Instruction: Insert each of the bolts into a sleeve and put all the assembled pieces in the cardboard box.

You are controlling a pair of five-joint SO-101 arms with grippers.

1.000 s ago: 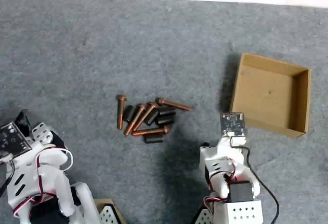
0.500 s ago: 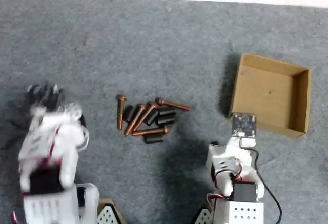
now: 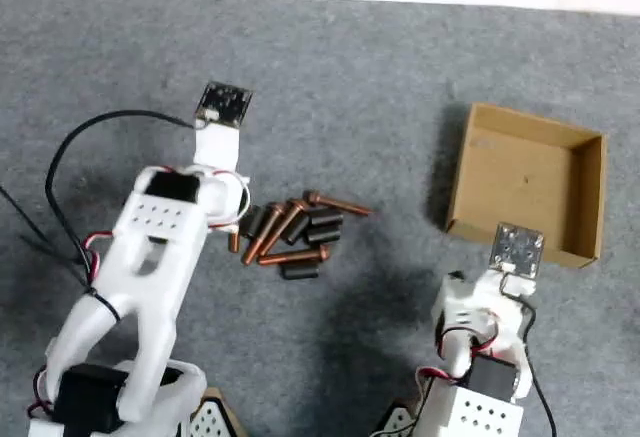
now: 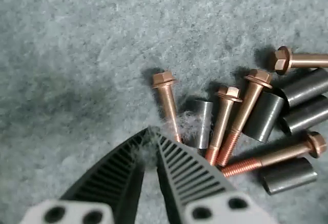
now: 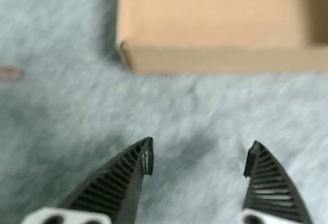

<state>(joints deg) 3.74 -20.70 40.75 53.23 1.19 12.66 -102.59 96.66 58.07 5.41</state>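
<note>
**Left gripper pinched shut beside the outermost bolt**

The bolts and sleeves lie heaped on the grey carpet, well apart from the cardboard box. Both look like rigid metal, dense and smooth, so likely to roll (the carpet should damp that). A bolt is probably best gripped across its shank, near the head. The left gripper, tips together and empty, sits just beside the outermost bolt, at its threaded end. The right gripper is spread wide near the box's wall.

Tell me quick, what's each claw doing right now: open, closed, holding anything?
Left claw: closed, holding nothing, tips beside a bolt.
Right claw: open, empty, near the cardboard box.
</note>
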